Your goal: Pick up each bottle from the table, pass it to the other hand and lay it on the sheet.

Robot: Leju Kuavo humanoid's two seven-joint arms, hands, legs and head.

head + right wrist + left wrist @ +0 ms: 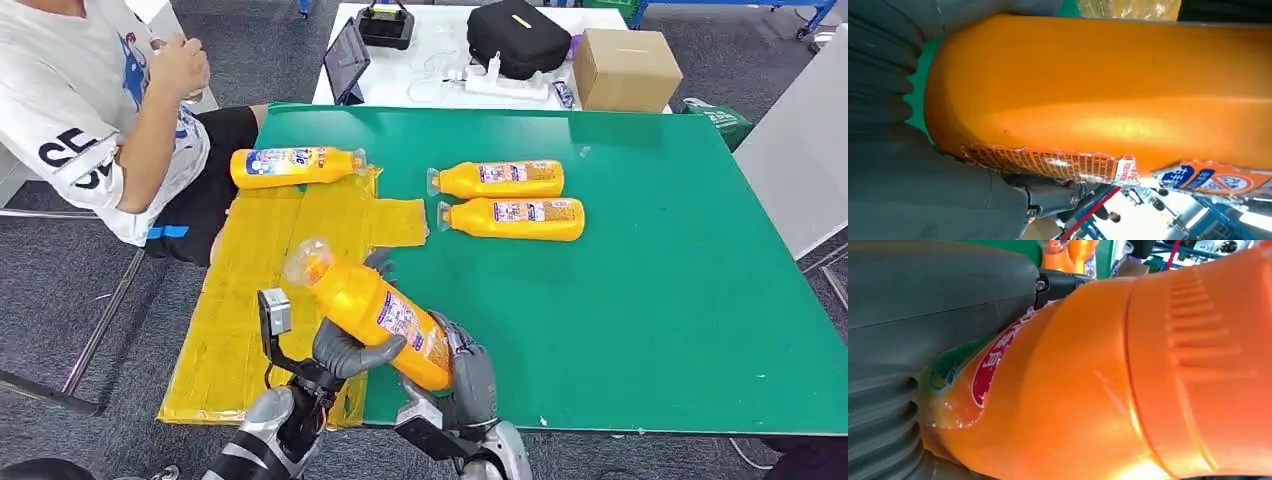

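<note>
I see both hands on one bottle (372, 305) at the table's (650, 300) near edge. My left hand (345, 350) wraps its middle, my right hand (468, 375) cups its bottom end. Cap tilts up over the yellow sheet (260, 270).

The held orange bottle (375, 312) is covering most of the fingers of both hands in the head view: the left hand (345, 350) is showing just a thumb wrapping over it, and the right hand (468, 375) is mostly showing beside the base. The bottle's bottom end is showing beside that hand too. In the left wrist view the bottle (1128, 380) is running off the picture's edges, label text too blurry to read. The right wrist view is cutting the bottle (1108, 95) off as well, small print on its label (1048, 162) unreadable. The seated person (90, 110) is getting cropped by the frame edge.
</note>
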